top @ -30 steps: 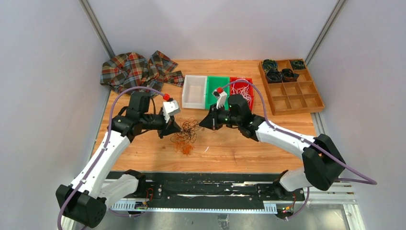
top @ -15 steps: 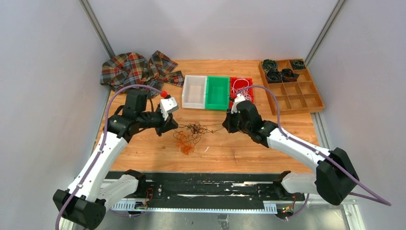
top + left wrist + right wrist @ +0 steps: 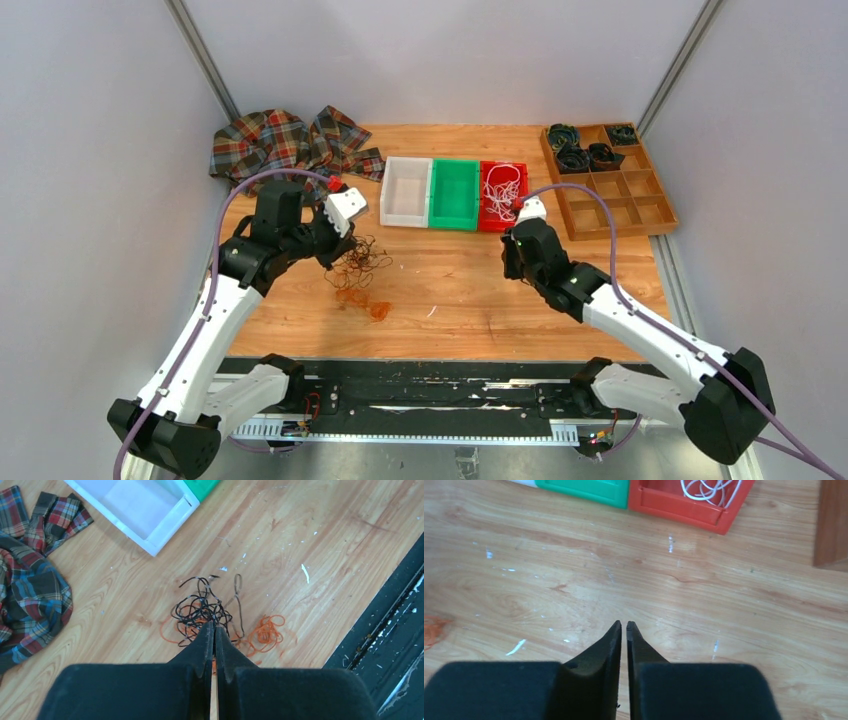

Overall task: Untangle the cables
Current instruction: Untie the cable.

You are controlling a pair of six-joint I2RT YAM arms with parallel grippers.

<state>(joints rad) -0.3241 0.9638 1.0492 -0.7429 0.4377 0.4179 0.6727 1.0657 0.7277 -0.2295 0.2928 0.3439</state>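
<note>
Black cables [image 3: 360,258] form a loose, string-thin snarl on the left half of the table [image 3: 450,290], right at the tip of the left gripper [image 3: 335,262]. Orange cables [image 3: 358,298] lie just nearer the arm bases in two small flat curls. White cables [image 3: 503,185] sit coiled inside the red bin [image 3: 500,226].

The left wrist view shows what the overhead one cannot: the left gripper [image 3: 215,630] has its jaws pressed together on strands of the black snarl [image 3: 200,612], whose loops fan out just ahead of the tips. One long loop reaches toward the orange curls [image 3: 267,630], and more orange shows under the black. The right wrist view shows the right gripper [image 3: 622,625] closed to a hairline gap with nothing in it, over bare wood. The red bin [image 3: 674,505] and green bin [image 3: 584,490] are ahead of it, and a trace of orange is at the left border. From above, the right gripper [image 3: 510,268] is well apart from the snarl, below the red bin.

A white bin [image 3: 405,190] and the green bin [image 3: 455,195] line up beside the red one at the far side. A plaid cloth [image 3: 280,145] fills the far-left corner and a wooden tray [image 3: 655,210] the far right. Bare wood lies between the grippers. A black rail [image 3: 430,385] runs along the near edge, close to the orange curls.
</note>
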